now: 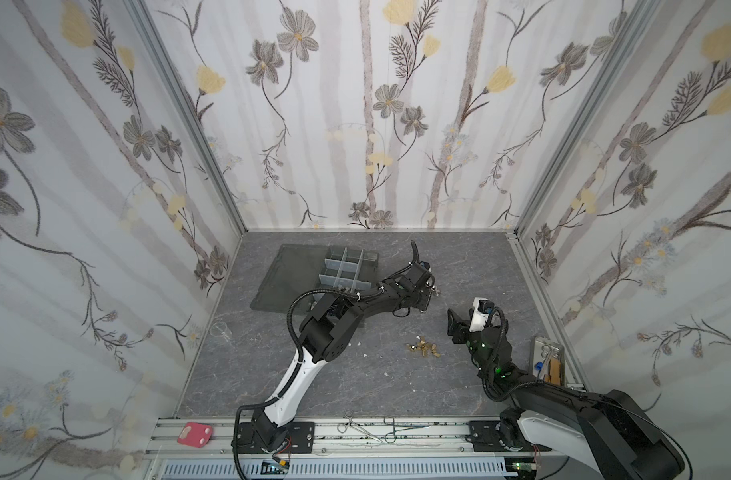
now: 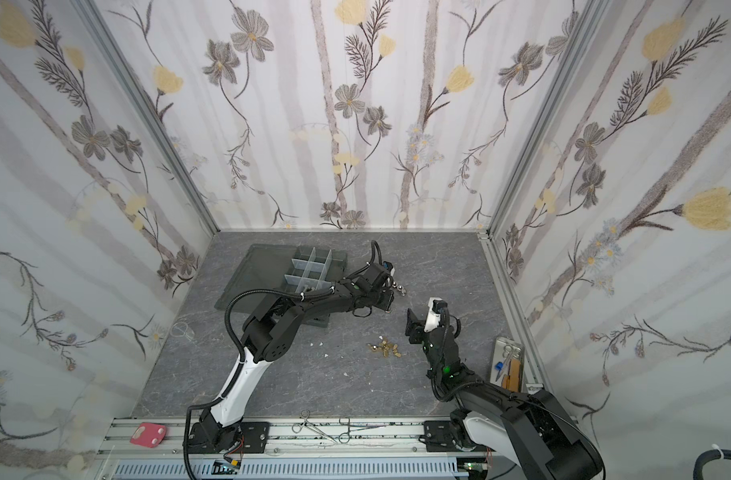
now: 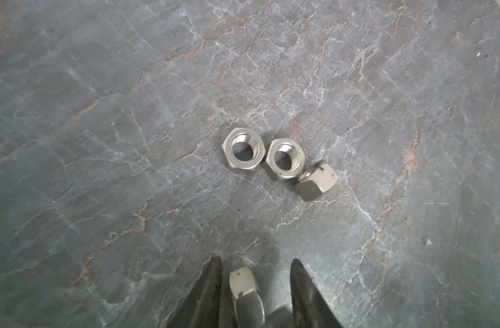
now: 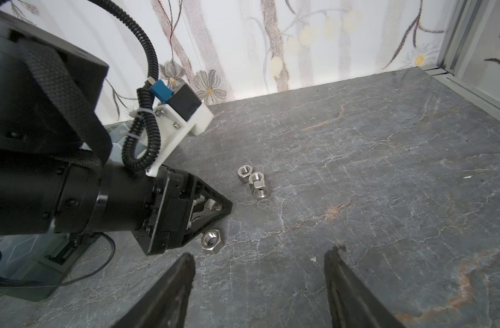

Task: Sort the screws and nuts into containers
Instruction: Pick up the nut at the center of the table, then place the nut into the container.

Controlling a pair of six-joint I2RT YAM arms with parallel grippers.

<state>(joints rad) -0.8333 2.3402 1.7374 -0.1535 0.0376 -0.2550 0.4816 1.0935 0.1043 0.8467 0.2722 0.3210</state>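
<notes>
Silver nut [image 3: 246, 286] apparently stood on edge on the table [image 3: 101, 142], bore facing the right gripper [image 4: 262, 252], which gaped empty. The left gripper [image 3: 255, 259] straddled it, jaws apart, at 4 o'clock from the organizer box [image 1: 344, 266].

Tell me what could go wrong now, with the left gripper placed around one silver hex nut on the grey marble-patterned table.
1. The silver hex nut sits inside the left gripper untouched, nearer one finger; when the jaws close, it may be pushed or tipped away.
2. Three more silver hex nuts lie clustered just ahead of that gripper; a forward slide could scatter them.
3. The open, empty right gripper hovers close by; the arms might collide.
</notes>
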